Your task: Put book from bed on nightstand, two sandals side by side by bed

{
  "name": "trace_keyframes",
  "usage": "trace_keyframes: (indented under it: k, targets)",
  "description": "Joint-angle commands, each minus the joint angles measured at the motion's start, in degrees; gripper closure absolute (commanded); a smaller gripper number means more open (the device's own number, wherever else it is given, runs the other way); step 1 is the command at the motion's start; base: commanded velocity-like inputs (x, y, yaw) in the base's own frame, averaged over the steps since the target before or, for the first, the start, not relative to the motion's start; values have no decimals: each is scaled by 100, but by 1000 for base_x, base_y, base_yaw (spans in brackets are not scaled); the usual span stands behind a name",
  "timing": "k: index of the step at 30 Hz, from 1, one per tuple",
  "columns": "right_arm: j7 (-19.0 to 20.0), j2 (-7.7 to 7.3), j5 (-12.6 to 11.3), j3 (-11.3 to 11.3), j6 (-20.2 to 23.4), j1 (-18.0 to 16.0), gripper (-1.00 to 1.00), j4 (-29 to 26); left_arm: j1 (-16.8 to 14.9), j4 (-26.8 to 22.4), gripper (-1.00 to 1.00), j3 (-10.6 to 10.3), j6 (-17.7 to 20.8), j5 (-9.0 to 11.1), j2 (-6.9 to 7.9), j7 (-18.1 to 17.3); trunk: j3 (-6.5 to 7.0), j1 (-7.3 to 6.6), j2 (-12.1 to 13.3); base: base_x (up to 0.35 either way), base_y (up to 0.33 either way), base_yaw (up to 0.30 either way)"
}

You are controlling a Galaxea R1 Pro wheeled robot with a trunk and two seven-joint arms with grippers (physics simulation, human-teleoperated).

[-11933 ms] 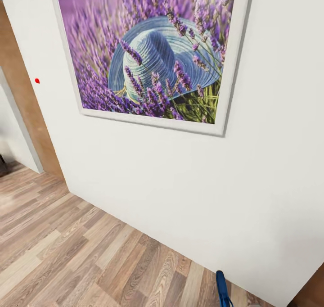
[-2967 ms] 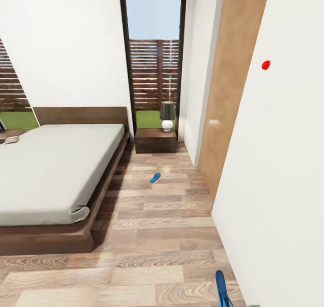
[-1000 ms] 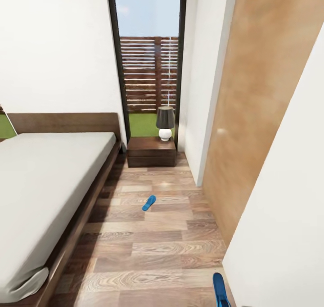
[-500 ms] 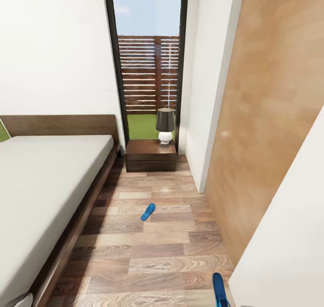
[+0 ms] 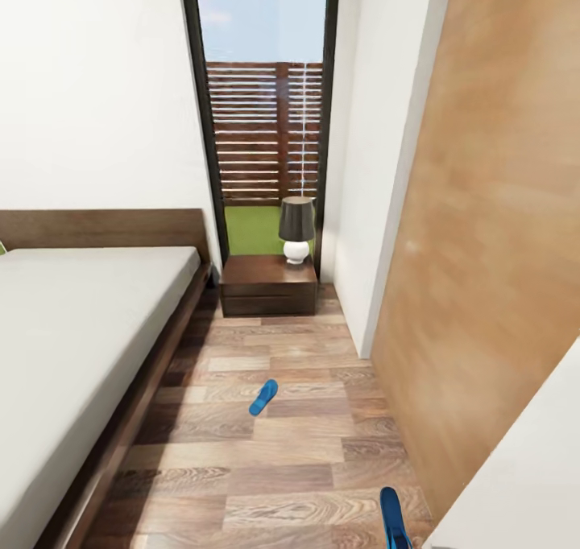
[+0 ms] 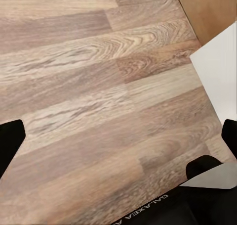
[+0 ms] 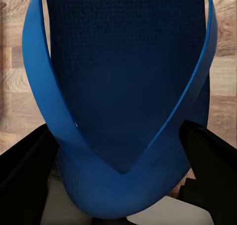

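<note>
A: Report the position of the sandals.

B: One blue sandal [image 7: 123, 101] sits between the right jaws [image 7: 118, 156]. Its strap and sole lie between the two dark fingers [image 7: 24, 170], which close against its sides. In the head view the same sandal [image 5: 392, 518] shows at the lower edge. The second sandal [image 5: 263, 397] lies flat on the floor [image 5: 266, 452], well ahead of the right jaws, between the bed [image 5: 72, 348] and the wooden door panel [image 5: 483, 275], clear of both.

A: State of the left jaws?

B: The left jaws [image 6: 121, 136] are spread wide with nothing between them. Directly beneath them is bare plank floor [image 6: 98, 86], with a white wall corner [image 6: 219, 71] to one side.

A: Describe the surface and the room.

B: Brown wood-plank floor, plain white walls. The bed has a dark wood frame, a plain headboard and a light grey mattress. The nightstand [image 5: 268, 285] stands just beside the head of the bed, far ahead of both jaws. A lamp [image 5: 296, 229] with a dark shade and white base stands on its top. Behind it, a tall dark-framed window [image 5: 262, 114] shows a slatted fence and grass.

A: Difference from the frame half a second earlier?

B: The whole view has shifted: the nightstand, window and floor sandal appear slightly larger and lower, and less of the bed is in view. This matches camera travel, not object motion. The held sandal keeps the same place at the lower edge.
</note>
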Motion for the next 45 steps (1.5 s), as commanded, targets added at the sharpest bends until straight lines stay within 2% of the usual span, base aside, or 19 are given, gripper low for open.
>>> trace_keyframes:
  k: [1,45]
  targets:
    - [28,2,-44,44,-48,-10,100,25,-5,6,-100,-27,-20,34,3,-3,-5,3,-3,329,0,0]
    - [22,2,-44,44,-48,-10,100,25,-5,6,-100,-27,-20,34,3,-3,-5,3,-3,329,0,0]
